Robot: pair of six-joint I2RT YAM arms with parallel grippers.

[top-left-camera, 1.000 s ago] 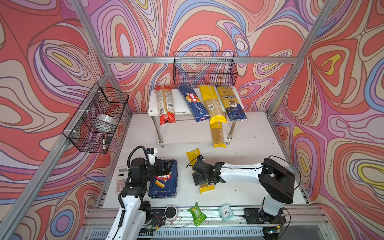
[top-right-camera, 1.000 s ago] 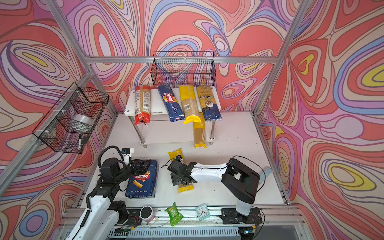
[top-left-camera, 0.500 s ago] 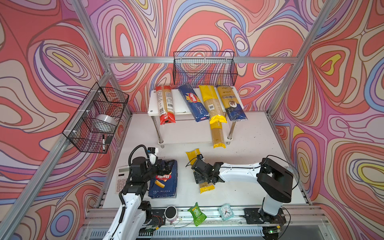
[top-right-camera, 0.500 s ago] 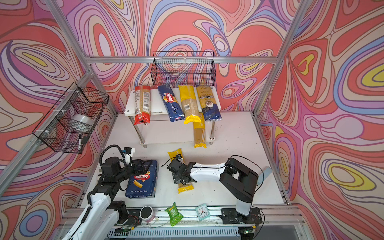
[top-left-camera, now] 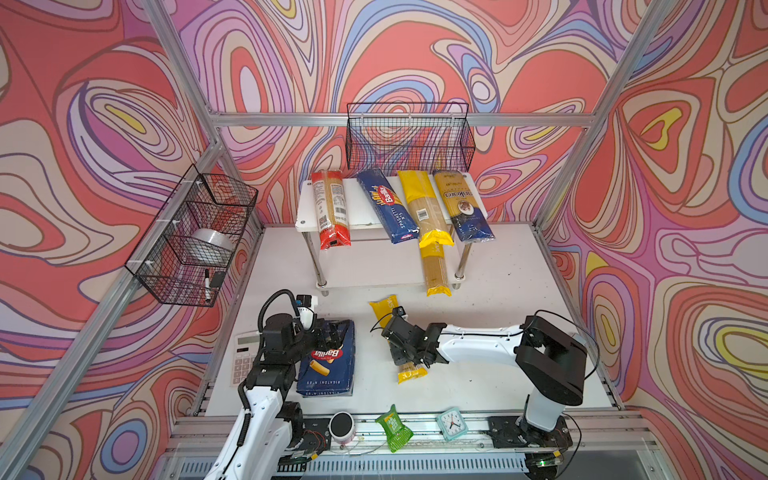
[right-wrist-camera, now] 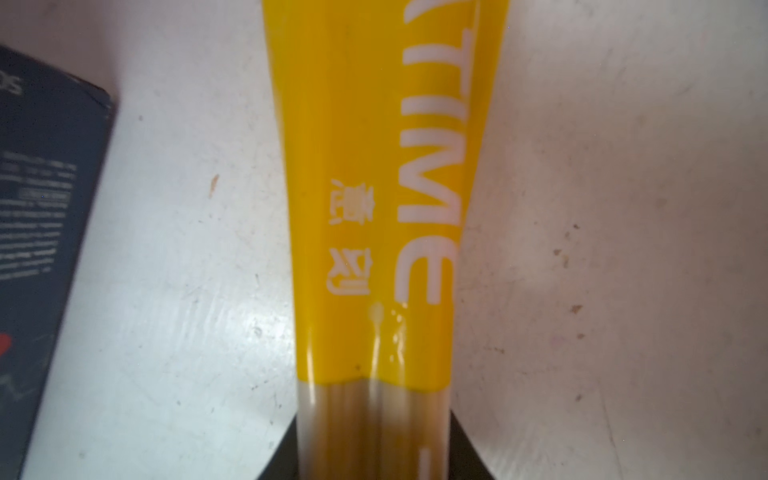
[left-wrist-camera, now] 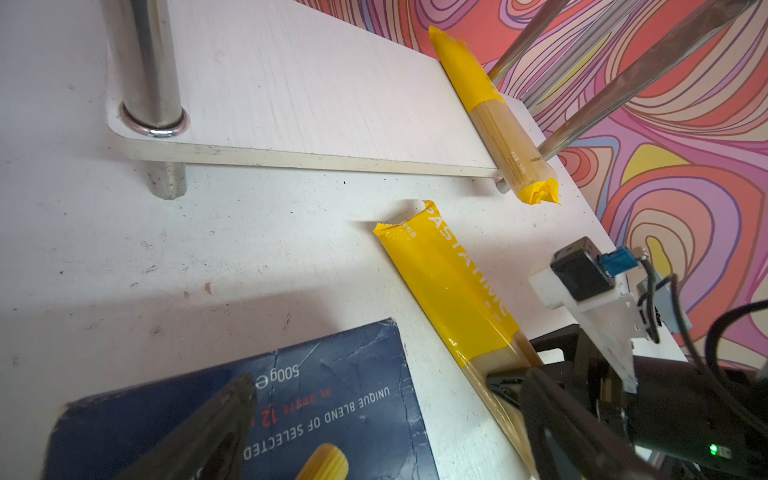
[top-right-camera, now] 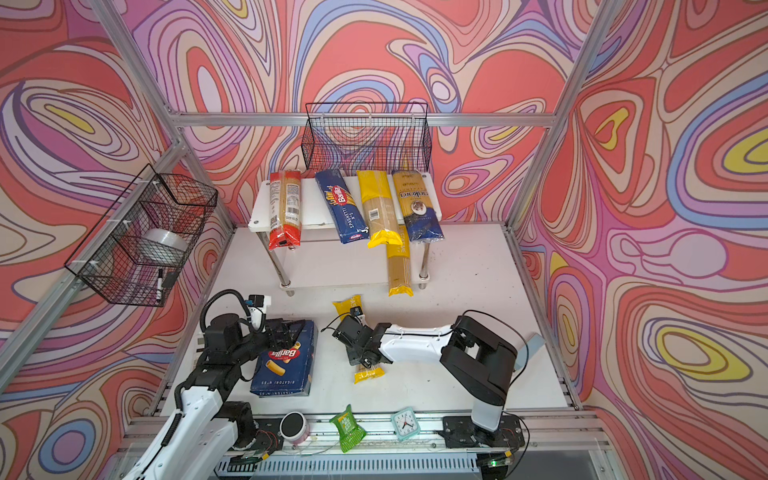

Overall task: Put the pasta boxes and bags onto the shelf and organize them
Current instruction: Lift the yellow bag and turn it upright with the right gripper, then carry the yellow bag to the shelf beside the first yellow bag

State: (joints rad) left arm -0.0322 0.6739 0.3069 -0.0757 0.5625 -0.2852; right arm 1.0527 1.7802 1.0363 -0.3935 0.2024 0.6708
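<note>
Right claw clamped bag; tabletop scuffed.

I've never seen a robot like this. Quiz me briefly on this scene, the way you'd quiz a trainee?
1. True or false: the rigatoni box already sits on the shelf.
2. How many pasta packs lie on the shelf's top tier?
3. The right gripper clamps: A the yellow spaghetti bag, B the rigatoni box, C nothing.
Key: 1 false; 2 four; 3 A.
</note>
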